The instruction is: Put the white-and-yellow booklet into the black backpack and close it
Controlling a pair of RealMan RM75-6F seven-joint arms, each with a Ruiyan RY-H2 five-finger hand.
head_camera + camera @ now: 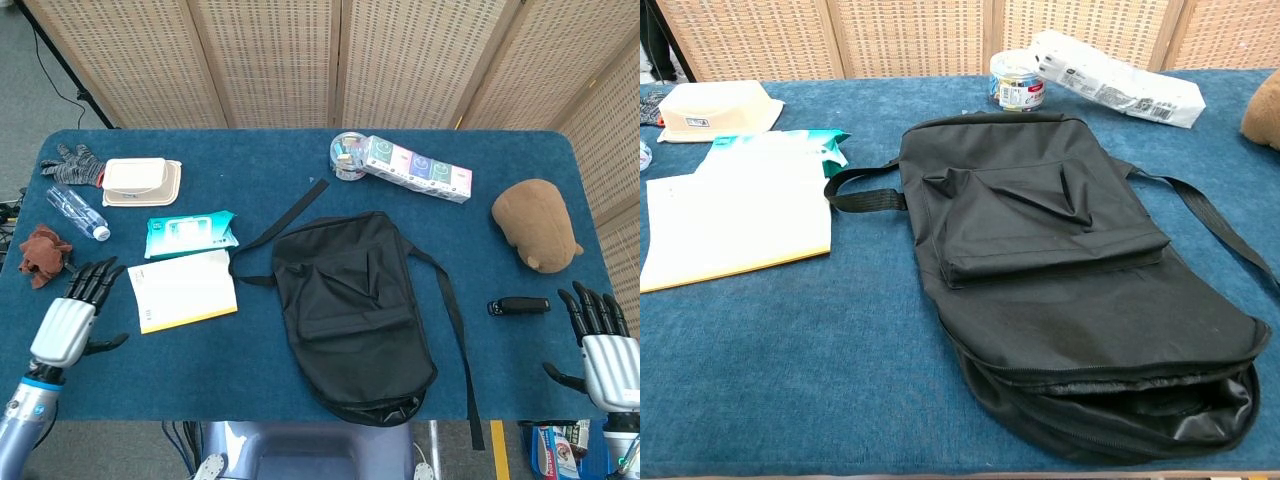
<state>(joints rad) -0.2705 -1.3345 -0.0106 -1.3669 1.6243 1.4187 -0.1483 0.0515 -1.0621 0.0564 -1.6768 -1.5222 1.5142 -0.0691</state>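
The white-and-yellow booklet lies flat on the blue table, left of the black backpack. The backpack lies flat in the middle, its main zipper open at the near end, showing the dark inside. My left hand hovers just left of the booklet, fingers spread and holding nothing. Over the table's front right corner my right hand is also spread and holds nothing. Neither hand shows in the chest view.
A teal wipes pack lies behind the booklet. A white box, grey glove, bottle and brown cloth sit far left. A tissue pack, a jar, a brown plush and a black stapler are right.
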